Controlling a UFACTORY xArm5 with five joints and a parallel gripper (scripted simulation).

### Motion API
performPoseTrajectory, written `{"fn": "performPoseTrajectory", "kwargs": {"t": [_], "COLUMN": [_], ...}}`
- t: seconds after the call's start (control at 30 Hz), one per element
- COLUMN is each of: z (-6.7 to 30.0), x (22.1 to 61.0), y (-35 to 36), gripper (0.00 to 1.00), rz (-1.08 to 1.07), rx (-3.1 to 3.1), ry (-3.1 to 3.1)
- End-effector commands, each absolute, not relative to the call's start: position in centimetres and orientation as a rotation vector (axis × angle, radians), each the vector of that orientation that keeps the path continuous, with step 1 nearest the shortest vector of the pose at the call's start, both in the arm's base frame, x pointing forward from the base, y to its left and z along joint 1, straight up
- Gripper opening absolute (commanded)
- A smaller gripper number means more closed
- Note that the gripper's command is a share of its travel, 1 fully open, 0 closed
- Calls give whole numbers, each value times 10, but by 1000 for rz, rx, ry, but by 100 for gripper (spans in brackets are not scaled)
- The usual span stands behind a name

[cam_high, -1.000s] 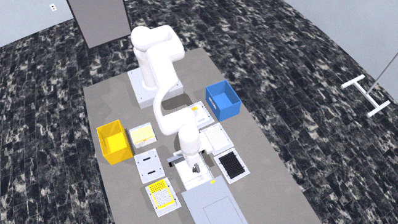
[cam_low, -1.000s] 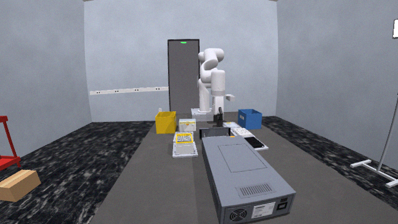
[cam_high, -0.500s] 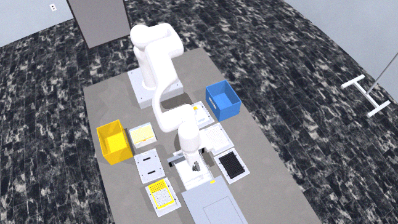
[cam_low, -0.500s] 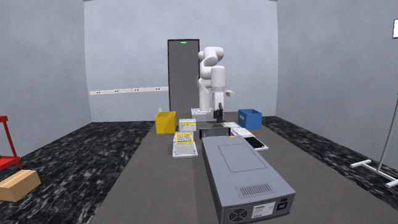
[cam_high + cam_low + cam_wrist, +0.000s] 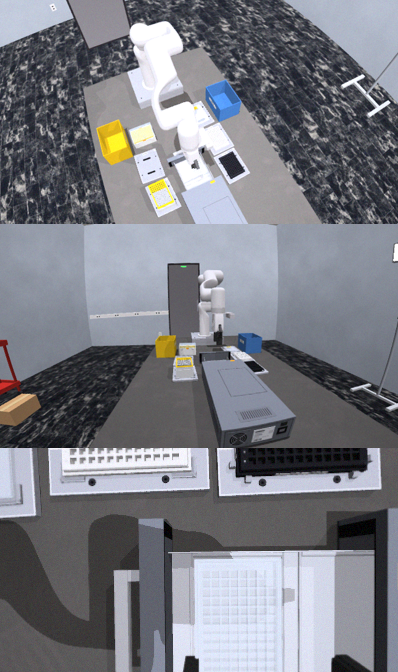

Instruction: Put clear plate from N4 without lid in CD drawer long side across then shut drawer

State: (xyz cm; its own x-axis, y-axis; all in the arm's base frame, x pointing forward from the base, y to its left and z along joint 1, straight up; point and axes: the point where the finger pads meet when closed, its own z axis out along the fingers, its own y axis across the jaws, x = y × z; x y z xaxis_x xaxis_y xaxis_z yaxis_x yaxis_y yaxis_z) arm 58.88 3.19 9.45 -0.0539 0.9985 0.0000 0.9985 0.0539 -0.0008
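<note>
The clear plate [image 5: 237, 613] [image 5: 194, 172] lies flat in the open drawer of the cooler CD [image 5: 212, 203], without a lid, with its long side across the drawer. My gripper [image 5: 195, 166] hangs straight above the plate and does not touch it. In the wrist view only its two fingertips show at the bottom edge, wide apart with nothing between them. The drawer's grey front panel [image 5: 152, 598] stands pulled out from the cooler. The cooler's yellow lamp [image 5: 212, 182] is lit. In the exterior view the gripper [image 5: 218, 339] is above the drawer front [image 5: 214, 356].
A yellow bin [image 5: 114, 141] stands at the left, a blue bin [image 5: 223, 100] at the back right. Nests hold a white plate [image 5: 219, 137], a black plate [image 5: 231, 164], a yellow-rimmed tip box [image 5: 160, 192] and a pale yellow box [image 5: 142, 134]. One nest [image 5: 148, 165] is empty.
</note>
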Motion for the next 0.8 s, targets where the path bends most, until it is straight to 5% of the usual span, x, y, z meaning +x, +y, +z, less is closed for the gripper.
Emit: {"fn": "performPoseTrajectory", "kwargs": {"t": [0.0,0.77], "z": [94,80], "x": [573,479], "y": [31,26], "gripper": [0,0], "rz": [-5,-4], "rx": [-2163,-2162], "ry": [-2283,-2282]}}
